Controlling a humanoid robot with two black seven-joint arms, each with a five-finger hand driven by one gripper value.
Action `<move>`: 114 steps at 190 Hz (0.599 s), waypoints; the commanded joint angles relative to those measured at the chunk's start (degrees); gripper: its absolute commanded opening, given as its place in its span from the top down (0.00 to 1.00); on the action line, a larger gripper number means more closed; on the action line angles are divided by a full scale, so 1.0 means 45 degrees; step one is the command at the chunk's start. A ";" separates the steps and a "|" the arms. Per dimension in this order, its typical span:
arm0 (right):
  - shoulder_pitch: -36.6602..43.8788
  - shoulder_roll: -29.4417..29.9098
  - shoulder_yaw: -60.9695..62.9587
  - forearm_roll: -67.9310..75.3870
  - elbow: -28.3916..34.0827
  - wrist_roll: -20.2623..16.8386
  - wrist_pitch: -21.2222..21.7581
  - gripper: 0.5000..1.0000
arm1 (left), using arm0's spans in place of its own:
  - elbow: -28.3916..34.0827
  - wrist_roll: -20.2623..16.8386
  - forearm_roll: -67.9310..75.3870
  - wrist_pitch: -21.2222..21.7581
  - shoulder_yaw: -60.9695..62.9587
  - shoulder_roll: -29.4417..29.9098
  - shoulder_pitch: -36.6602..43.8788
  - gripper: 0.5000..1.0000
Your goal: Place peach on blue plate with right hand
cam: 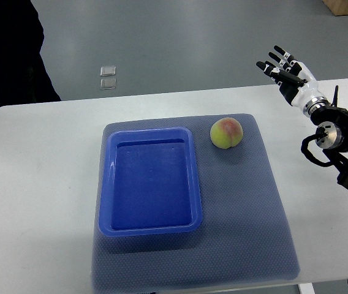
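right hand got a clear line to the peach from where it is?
Probably yes. The right hand is raised, fingers spread, holding nothing, off to the peach's right. Only bare mat lies between them; the blue plate sits on the far side.

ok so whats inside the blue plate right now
Nothing: the blue plate shows only its bare floor. The peach sits outside it on the mat. The mat under the plate is covered.

peach point(226, 133) on mat point(253, 208), just right of plate point(150, 180), hand point(286, 73) farther right
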 commanded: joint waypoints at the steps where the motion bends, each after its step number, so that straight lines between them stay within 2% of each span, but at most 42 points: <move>1: 0.0001 -0.0019 -0.0019 0.0001 0.0009 0.0000 -0.0011 0.13 | -0.0002 0.0001 -0.0004 0.0000 -0.0031 0.0000 0.0000 0.00; 114: 0.0021 -0.0039 -0.0136 -0.0058 0.0009 -0.0001 0.0048 0.13 | -0.0002 0.0001 -0.0024 0.0000 -0.0070 0.0000 0.0000 0.00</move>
